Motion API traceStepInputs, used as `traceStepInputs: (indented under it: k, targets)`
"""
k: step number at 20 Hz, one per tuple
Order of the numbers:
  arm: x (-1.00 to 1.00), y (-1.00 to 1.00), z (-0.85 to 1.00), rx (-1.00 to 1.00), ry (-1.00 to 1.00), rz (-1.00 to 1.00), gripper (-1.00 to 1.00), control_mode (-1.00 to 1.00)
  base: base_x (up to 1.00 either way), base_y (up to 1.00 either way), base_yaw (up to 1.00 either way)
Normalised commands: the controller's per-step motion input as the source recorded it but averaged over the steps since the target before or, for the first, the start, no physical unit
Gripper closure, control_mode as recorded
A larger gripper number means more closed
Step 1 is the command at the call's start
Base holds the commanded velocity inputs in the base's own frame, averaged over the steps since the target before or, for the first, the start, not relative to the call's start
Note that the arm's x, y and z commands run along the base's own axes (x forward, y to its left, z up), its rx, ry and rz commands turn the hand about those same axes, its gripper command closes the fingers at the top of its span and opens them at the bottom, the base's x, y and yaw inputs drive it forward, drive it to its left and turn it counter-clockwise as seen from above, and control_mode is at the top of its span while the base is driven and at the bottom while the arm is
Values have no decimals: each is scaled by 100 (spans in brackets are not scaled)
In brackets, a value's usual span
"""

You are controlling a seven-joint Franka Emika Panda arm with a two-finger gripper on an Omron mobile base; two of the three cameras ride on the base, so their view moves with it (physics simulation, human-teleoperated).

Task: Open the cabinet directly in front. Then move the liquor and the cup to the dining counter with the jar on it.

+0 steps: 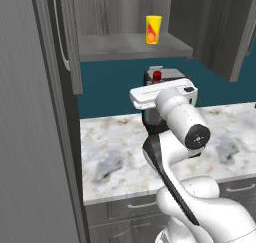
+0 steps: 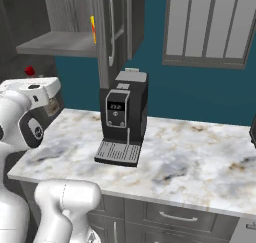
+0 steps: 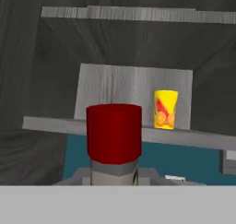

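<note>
The cabinet (image 1: 131,48) stands open, its left door (image 1: 67,37) swung out towards me. On its lower shelf the yellow cup (image 1: 153,29) stands upright, and it is also right of centre in the hand view (image 3: 165,109). My gripper (image 1: 156,83) hangs below and in front of the shelf, shut on the liquor. The bottle's red cap (image 1: 157,76) pokes up above the white hand. That cap (image 3: 114,133) looms close at the bottom middle of the hand view. The fingers are hidden behind the hand. The dining counter and the jar are out of view.
A black coffee machine (image 2: 122,117) stands on the marble worktop (image 2: 190,152) just right of the hand, partly behind the arm. Grey drawers (image 1: 140,207) run under the worktop. A tall grey panel (image 1: 30,137) closes off the left. A slatted window (image 2: 210,24) is at the right.
</note>
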Motion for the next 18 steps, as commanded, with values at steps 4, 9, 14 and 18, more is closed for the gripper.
traceStepInputs:
  k: [4,9,14,18]
  targets:
    - [-100,-100,-12,9,-29,-1,100,-100,0,0,0]
    - [-29,-37,0,4,-10,-2,100,-100,0,0,0]
    - [0,0,0,0,0,0,100,-100,0,0,0]
    - [0,0,0,0,0,0,100,-100,0,0,0]
